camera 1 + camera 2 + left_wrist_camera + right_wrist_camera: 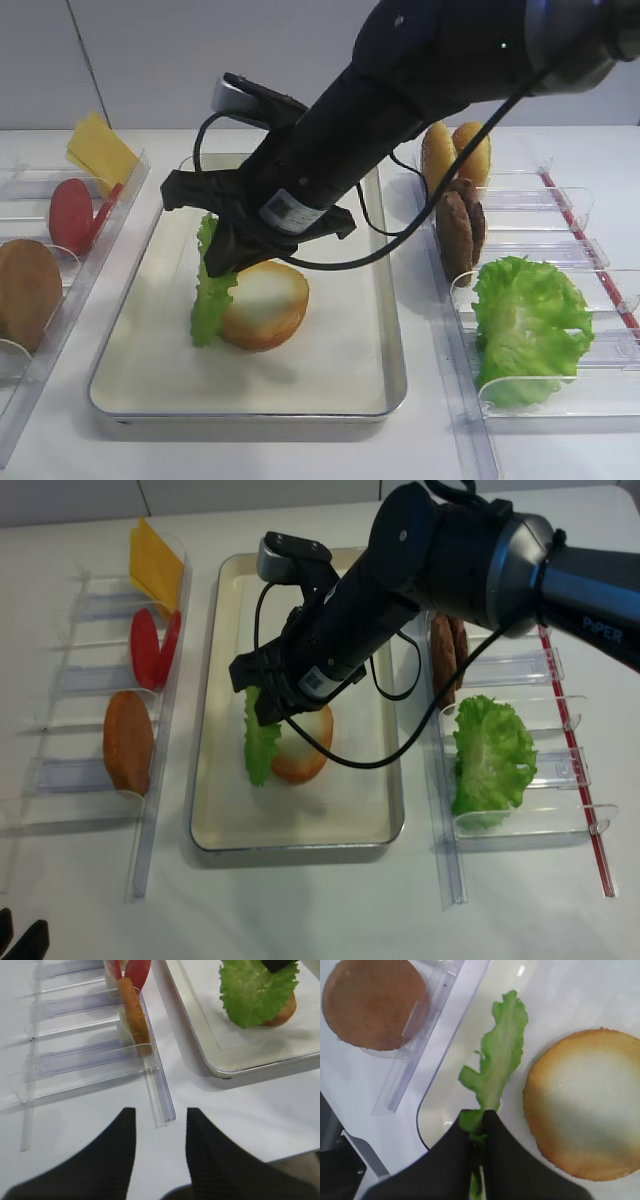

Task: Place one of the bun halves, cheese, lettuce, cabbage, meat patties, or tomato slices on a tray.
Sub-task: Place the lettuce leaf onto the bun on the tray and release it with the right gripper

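My right gripper (220, 262) (481, 1112) (262, 705) is shut on the top edge of a frilly green lettuce (212, 295) (501, 1055) (255, 992) (261, 745). The leaf hangs upright over the left half of the cream tray (330, 385) (300, 820). Its lower edge is at or just above the liner. It stands right beside a bun half (270, 300) (590, 1120) (308, 748) that lies cut face up on the tray. My left gripper (160, 1112) (20, 937) is open and empty, low over the table at the front left. Cabbage is out of view.
A clear rack left of the tray holds cheese (100, 150), tomato slices (70, 212) and a bun half (25, 290). The rack on the right holds bun halves (455, 150), meat patties (462, 225) and a bigger bunch of green leaves (525, 325).
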`<state>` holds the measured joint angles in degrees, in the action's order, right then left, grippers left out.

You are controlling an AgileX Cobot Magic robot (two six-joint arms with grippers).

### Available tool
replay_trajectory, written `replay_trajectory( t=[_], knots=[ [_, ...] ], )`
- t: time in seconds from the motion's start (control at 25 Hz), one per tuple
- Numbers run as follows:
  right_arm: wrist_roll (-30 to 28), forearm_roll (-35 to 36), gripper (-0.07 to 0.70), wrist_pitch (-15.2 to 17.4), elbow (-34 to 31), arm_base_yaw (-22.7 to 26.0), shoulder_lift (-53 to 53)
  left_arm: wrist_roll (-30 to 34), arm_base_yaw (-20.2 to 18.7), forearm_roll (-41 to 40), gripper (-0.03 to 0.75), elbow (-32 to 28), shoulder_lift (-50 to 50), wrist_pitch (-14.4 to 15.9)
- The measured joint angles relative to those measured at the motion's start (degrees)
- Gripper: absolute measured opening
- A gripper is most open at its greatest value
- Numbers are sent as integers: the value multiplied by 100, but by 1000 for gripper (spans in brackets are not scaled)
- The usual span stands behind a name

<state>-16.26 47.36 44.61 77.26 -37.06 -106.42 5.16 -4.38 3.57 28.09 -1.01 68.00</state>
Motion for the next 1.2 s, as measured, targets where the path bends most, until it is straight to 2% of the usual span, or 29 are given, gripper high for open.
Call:
replay_trajectory(
  t=[0.32, 0.76, 1.2],
  knots=[
    [600, -1030, 56, -46, 14, 0, -17, 0, 0, 0, 234, 0, 0, 0],
    [1085, -1868, 56, -97, 14, 0, -17, 0, 0, 0, 234, 0, 0, 0],
    [1181, -1968, 56, -86, 14, 0, -227, 0, 0, 0, 232, 0, 0, 0]
  ],
)
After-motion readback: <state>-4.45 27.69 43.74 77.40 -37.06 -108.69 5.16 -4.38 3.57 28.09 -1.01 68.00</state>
